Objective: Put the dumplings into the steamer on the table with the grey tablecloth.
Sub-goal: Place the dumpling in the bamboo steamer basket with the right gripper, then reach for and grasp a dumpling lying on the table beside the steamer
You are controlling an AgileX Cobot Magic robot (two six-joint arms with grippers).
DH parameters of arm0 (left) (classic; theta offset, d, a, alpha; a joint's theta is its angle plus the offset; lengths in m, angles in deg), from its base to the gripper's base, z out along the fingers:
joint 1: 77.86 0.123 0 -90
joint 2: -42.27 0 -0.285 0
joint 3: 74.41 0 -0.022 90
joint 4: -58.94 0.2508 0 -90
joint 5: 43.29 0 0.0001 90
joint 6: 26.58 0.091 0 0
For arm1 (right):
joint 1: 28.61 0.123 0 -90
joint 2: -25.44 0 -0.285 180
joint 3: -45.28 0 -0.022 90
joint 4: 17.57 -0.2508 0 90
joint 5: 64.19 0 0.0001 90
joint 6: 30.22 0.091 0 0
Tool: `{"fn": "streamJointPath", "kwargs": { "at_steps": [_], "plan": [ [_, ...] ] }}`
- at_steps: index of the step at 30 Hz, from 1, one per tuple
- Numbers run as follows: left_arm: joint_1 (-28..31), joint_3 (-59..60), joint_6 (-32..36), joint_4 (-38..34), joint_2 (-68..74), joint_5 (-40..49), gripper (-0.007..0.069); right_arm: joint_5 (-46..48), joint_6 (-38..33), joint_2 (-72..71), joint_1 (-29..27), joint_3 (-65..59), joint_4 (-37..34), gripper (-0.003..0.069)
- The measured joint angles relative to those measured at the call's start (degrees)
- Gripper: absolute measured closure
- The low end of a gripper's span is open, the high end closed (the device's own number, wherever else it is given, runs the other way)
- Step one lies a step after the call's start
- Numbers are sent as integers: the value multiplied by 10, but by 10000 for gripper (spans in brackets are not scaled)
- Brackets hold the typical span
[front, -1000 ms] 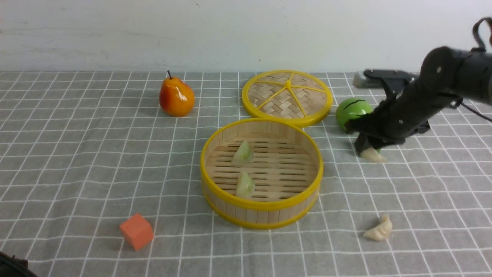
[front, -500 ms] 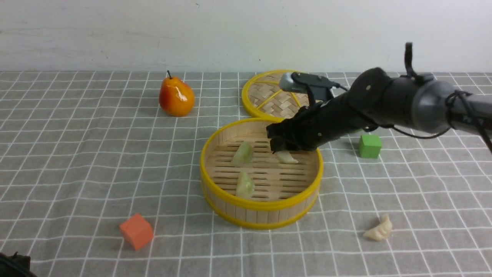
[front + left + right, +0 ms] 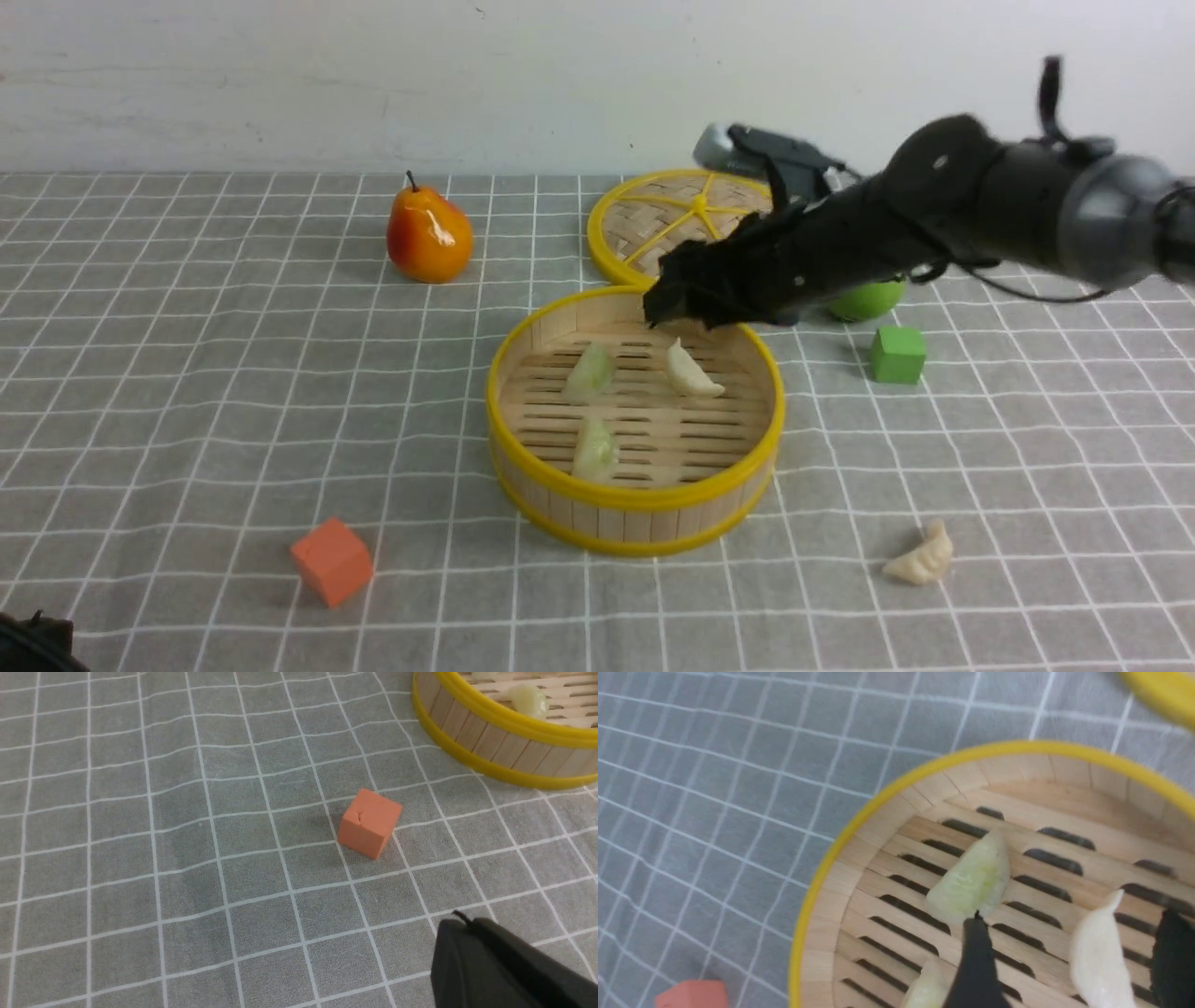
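The steamer [image 3: 635, 499] stands mid-table on the grey tablecloth [image 3: 187, 373]. In it lie two green dumplings [image 3: 590, 371] [image 3: 595, 450] and one white dumpling [image 3: 693, 371]. Another white dumpling [image 3: 922, 558] lies on the cloth at the front right. My right gripper [image 3: 667, 303] is open and empty, just above the steamer's far rim. In the right wrist view the white dumpling [image 3: 1101, 956] lies free on the slats between my right gripper's [image 3: 1073, 915] spread fingers, beside a green one [image 3: 971, 882]. My left gripper [image 3: 455, 926] is shut and empty, over the cloth near the front left.
An orange cube [image 3: 331, 560] sits front left of the steamer and shows in the left wrist view [image 3: 369, 822]. A pear [image 3: 428, 233] and the woven lid [image 3: 653, 233] lie behind. A green toy watermelon and a green cube [image 3: 898, 353] lie right of the steamer.
My right gripper carried a white dumpling from beside the toy watermelon to the steamer, let it go on the slats, and has lifted a little. The left arm has not moved.
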Motion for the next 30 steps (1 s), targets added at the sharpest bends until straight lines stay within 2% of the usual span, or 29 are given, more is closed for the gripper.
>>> {"fn": "streamJointPath", "kwargs": {
  "at_steps": [2,4,7,12,15,20,24,30],
  "plan": [
    [0,0,-2,0,0,1,638,23,0,-31,-15,0,15,190],
    [0,0,-3,0,0,2,638,62,4,-84,-42,0,58,199],
    [0,0,-3,0,0,1,638,137,49,-146,-92,-16,140,206],
    [0,0,-3,-1,0,-3,638,136,132,-190,-127,-154,197,207],
    [0,0,-3,-2,0,-6,638,74,174,-194,-122,-280,195,207],
    [0,0,-3,-2,0,-7,634,-82,188,-180,-105,-413,136,209],
    [0,0,-3,-8,0,-7,629,-160,188,-165,-95,-438,96,223],
    [0,0,-3,-13,0,-7,626,-185,170,-136,-67,-439,87,284]
  ]
}}
